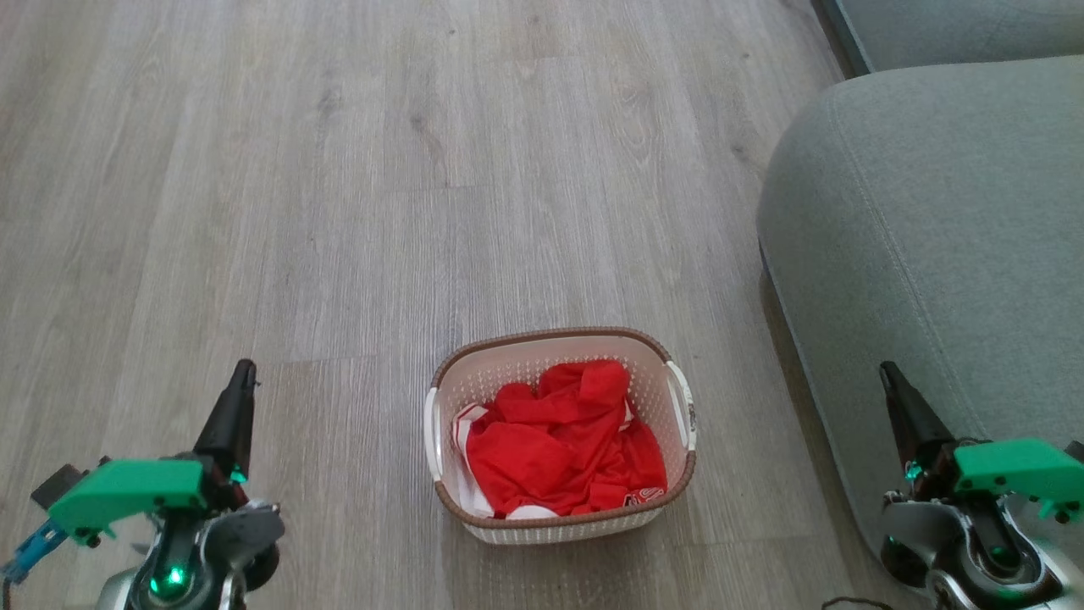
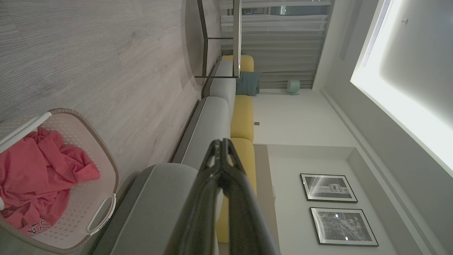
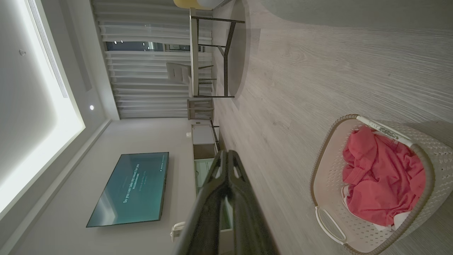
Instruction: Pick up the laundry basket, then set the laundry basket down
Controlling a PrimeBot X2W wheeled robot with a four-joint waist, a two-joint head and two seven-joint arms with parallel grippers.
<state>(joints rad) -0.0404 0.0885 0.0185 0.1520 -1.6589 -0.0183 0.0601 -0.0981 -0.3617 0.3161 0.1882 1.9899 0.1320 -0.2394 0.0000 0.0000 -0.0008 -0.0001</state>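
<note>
1. The laundry basket is shown at lower centre of the head view, upright on the wood-grain floor. A red-and-white jersey is crumpled inside, and a white handle is seen at each end.
2. The left gripper is placed at lower left, well apart from the basket. Its jaws are pressed together and nothing is held.
3. The right gripper is placed at lower right. Its jaws are likewise pressed together and empty, and it is outlined against a grey sofa.
4. The right side of the frame is taken up by the sofa, whose rounded end lies near the basket's right handle.
5. In the left wrist view, the basket is seen at lower left beside the sofa. Two framed pictures are seen at lower right.
6. In the right wrist view, the basket is seen at lower right, a television at lower left, and a dark-legged table at top centre.
</note>
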